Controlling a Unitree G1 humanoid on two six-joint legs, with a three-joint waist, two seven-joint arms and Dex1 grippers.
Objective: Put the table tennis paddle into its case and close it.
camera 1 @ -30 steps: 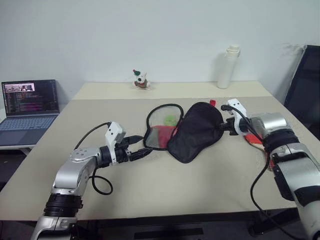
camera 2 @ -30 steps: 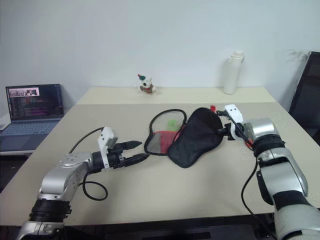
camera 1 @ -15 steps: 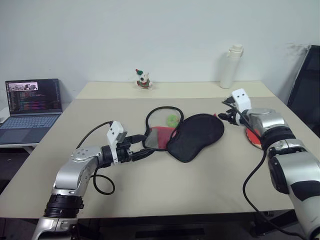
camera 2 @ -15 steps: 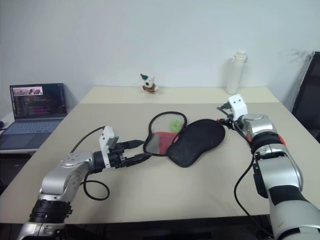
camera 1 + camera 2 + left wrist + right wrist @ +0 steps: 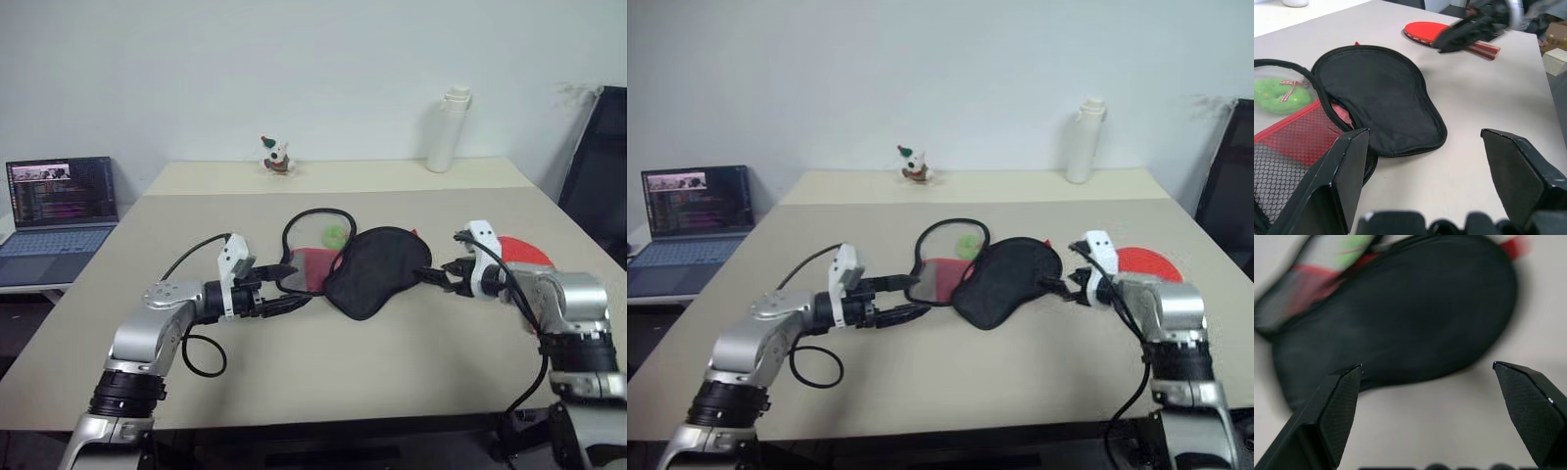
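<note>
The right gripper [image 5: 1427, 404] is seen with its two fingers [image 5: 1334, 406] spread wide and nothing between them; it is pointed at the black flap of the case [image 5: 377, 269] from just beside its edge, without contact. The left gripper [image 5: 1420, 181] is likewise held wide apart, with one finger [image 5: 1339, 176] at the rim of the red mesh half of the case; whether that rim is touched cannot be told. The case lies unzipped near the middle of the table [image 5: 294, 372], the black flap opened out beside the red half, and a small green ball [image 5: 334, 234] is seen through the mesh. The table tennis paddle [image 5: 519, 251] lies outside the case, on the table behind the right gripper. Compared with one second ago, the right gripper has been opened and brought in beside the flap, and the flap now lies flatter.
</note>
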